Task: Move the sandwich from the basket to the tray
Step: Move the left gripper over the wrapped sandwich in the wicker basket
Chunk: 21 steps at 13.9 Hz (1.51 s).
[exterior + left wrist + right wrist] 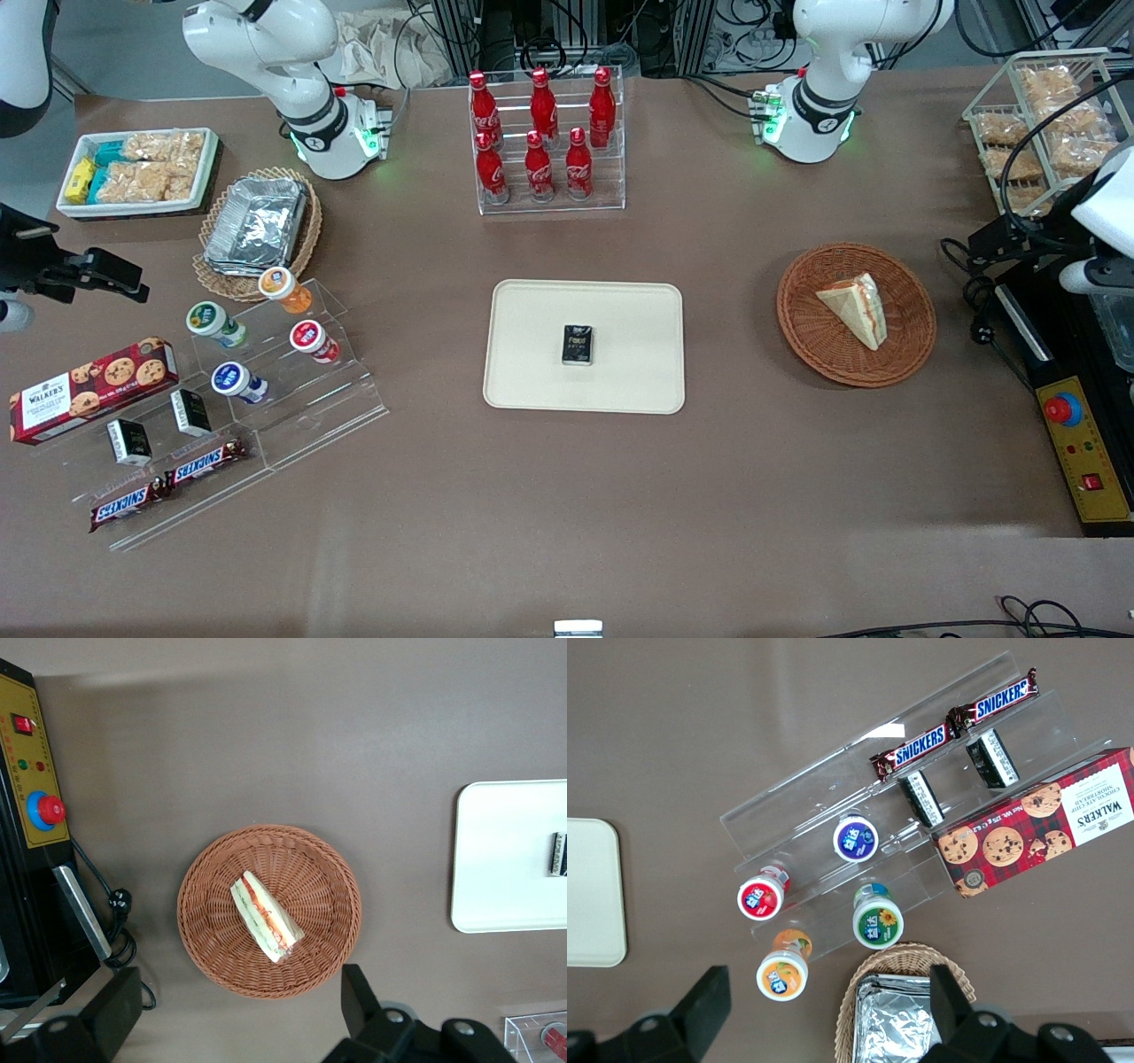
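Sandwich, a triangular white-bread wedge in clear wrap with orange-red and green filling at its edge, lies inside the round reddish-brown woven wicker basket, toward the working arm's end of the table. Flat cream-beige rectangular tray sits mid-table, well apart from the basket, and carries one small black packet near its centre. The left arm's gripper hangs above the basket, not touching it; its black fingers are spread wide, nothing between them. Yellow control box with red button lies beside the basket.
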Available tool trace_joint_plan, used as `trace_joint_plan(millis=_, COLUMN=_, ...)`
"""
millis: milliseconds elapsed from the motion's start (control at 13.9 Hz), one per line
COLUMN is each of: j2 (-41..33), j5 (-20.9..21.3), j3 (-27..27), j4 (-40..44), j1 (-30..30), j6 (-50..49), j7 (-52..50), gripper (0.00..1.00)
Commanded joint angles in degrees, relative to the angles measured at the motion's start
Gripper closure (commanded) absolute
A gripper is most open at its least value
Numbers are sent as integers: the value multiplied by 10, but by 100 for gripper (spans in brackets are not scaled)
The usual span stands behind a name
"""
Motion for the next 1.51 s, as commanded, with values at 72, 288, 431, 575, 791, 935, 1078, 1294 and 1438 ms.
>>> trace_joint_plan(millis=72, j2=11, j5=-2, j3=0, j4=17, j1=-1, j6=-8, j7=-13, gripper=0)
trace_joint_plan(millis=288, j2=20, j5=-1, j3=1, j4=19, j1=2, j6=-8, j7=-14, gripper=0)
trace_joint_plan(millis=431, j2=34, j5=-3, j3=-1, j4=18, j1=2, j6=-7, j7=-78, gripper=0)
trace_joint_plan(millis=575, j2=38, j5=-3, j3=-2, j4=13, j1=1, j6=2, j7=-116, gripper=0)
trace_joint_plan(millis=791, j2=35, j5=-1, j3=-1, j4=-22, j1=1, j6=15, j7=-183, gripper=0)
trace_joint_plan(millis=935, j2=16, j5=4, j3=-4, j4=-81, j1=-1, j6=73, j7=-242, gripper=0)
trace_joint_plan(millis=1078, j2=-4, j5=0, j3=-5, j4=-144, j1=-1, j6=118, j7=-292, gripper=0)
trace_joint_plan(millis=1294, j2=-20, j5=-1, j3=-7, j4=-213, j1=-5, j6=171, j7=-419, gripper=0)
trace_joint_plan(millis=1438, j2=-38, j5=0, j3=-21, j4=-279, j1=-5, j6=223, j7=-431, gripper=0)
